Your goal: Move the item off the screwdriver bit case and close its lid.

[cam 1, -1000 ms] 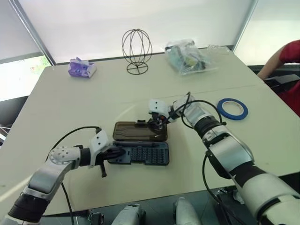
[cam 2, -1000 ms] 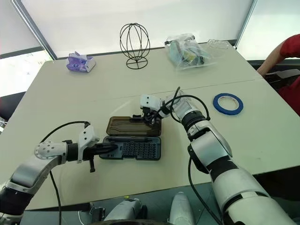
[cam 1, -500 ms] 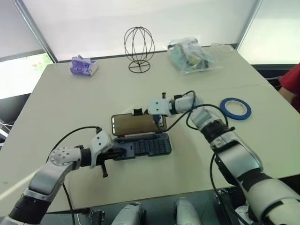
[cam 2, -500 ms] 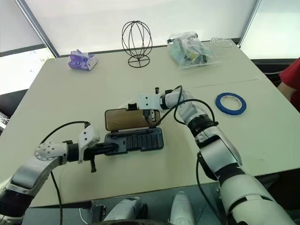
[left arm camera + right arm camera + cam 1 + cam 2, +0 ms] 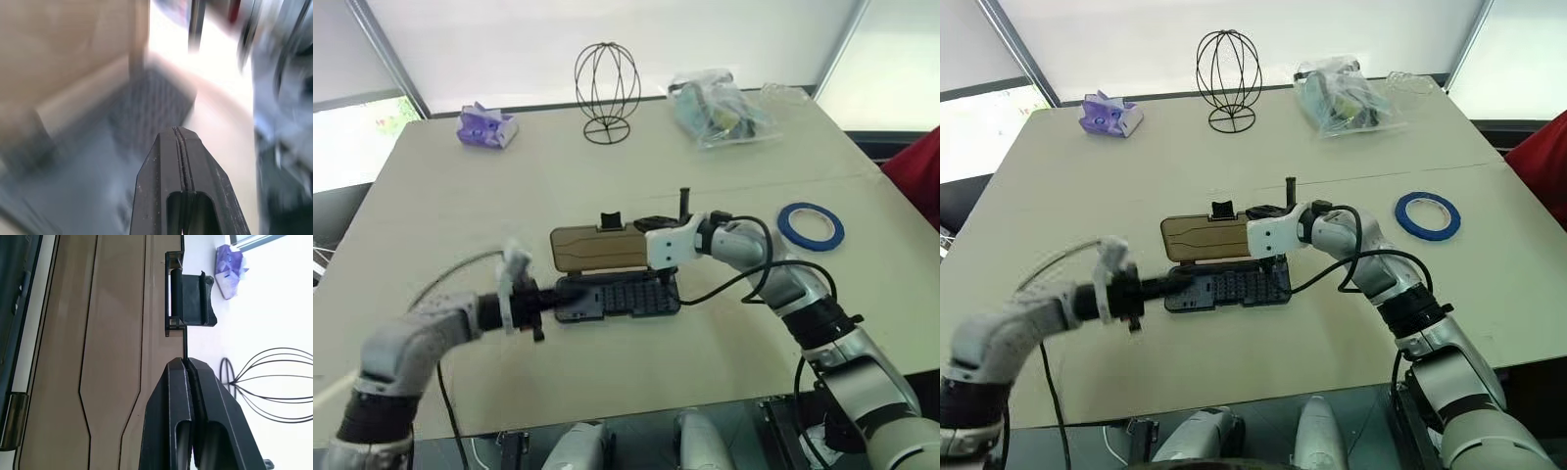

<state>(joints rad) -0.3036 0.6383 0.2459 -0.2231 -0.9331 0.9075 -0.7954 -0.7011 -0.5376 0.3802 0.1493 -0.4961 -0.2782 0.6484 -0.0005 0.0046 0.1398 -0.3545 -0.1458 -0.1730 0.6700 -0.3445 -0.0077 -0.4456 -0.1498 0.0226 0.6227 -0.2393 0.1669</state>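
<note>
The screwdriver bit case lies mid-table with its grey-blue tray (image 5: 619, 295) flat. Its smoky-brown lid (image 5: 599, 248) stands raised on the hinge, black latch (image 5: 610, 221) on top. My right gripper (image 5: 646, 223) is shut and reaches along the lid's top right corner. In the right wrist view its fingertips (image 5: 188, 377) lie over the lid's face (image 5: 98, 357), just short of the latch (image 5: 190, 301). My left gripper (image 5: 558, 292) is shut at the tray's left end, with nothing between its fingers (image 5: 181, 147). The item, a blue tape ring (image 5: 811, 226), lies flat on the table far right of the case.
A black wire globe stand (image 5: 607, 93), a clear plastic bag (image 5: 724, 110) and a purple packet (image 5: 486, 127) sit along the table's far side. A person's red sleeve (image 5: 915, 176) shows past the table's right edge.
The lid has swung up from lying flat to standing. My right hand rose and rolled with it. My left hand lifted at the tray's left end.
</note>
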